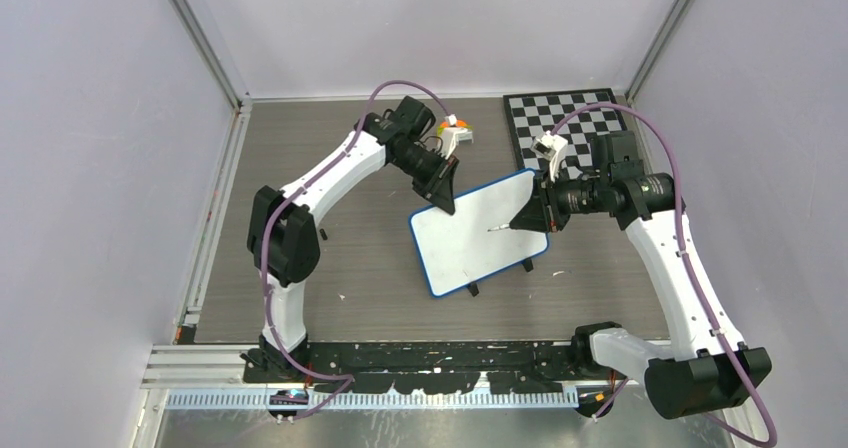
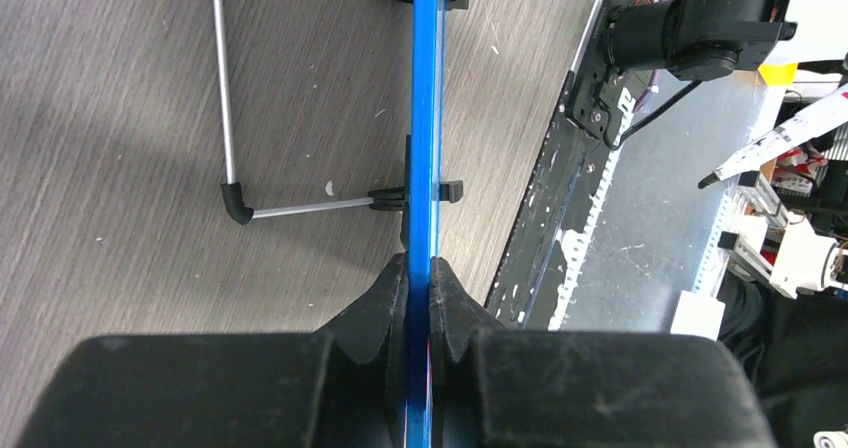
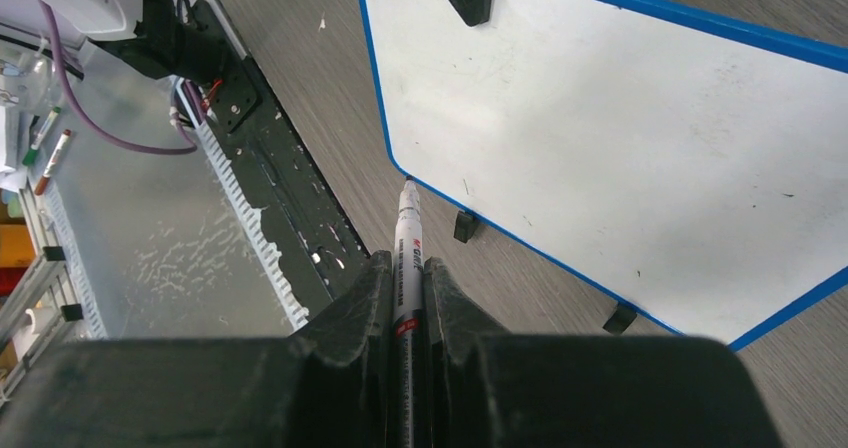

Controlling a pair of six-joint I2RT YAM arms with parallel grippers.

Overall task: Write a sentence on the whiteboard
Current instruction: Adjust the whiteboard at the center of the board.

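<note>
the whiteboard (image 3: 620,118) has a smooth, faintly scuffed glossy face; the table (image 1: 350,268) is matt grey wood-grain.

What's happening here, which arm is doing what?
The left gripper is shut on the far edge of the whiteboard, clamping its blue rim. The right gripper is shut on a marker, with the tip pointed toward the board's white face. No writing shows on it; whether the tip touches the surface is unclear. A checkered board lies behind, untouched.

Whiteboard (image 1: 470,243): middle of table (image 1: 350,268), between both grippers.
Checkered board (image 1: 565,118): behind it, far right.
Left gripper (image 1: 445,200): on its far left edge.
Right gripper (image 1: 530,218): at its right, marker (image 1: 498,229) over its surface.
</note>
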